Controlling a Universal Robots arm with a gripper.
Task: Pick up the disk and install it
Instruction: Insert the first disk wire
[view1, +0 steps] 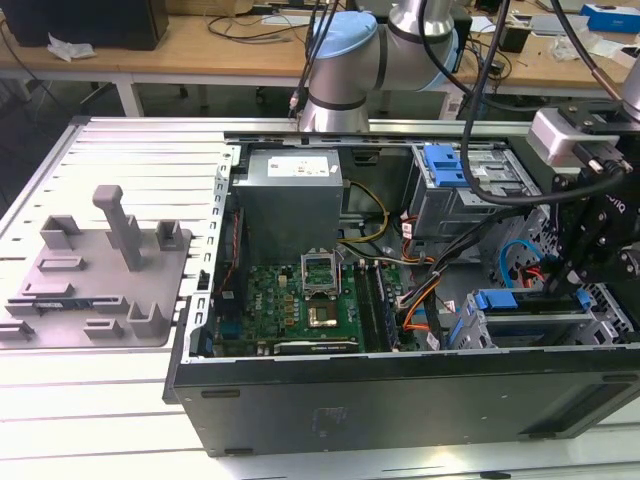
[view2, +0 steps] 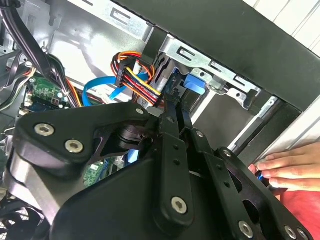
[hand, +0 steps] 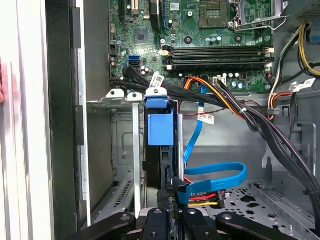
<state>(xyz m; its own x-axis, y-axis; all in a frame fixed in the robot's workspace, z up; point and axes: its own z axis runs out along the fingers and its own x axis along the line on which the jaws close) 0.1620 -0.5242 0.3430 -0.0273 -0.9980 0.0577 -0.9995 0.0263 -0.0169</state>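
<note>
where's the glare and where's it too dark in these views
Exterior view: the white table is bright, almost washed out, while the computer case is shadowed inside. Second wrist view: the black gripper is a dark mass in front; a bare metal panel behind glares. First wrist view: the table strip blows out white, the drive bay sits in shade.
</note>
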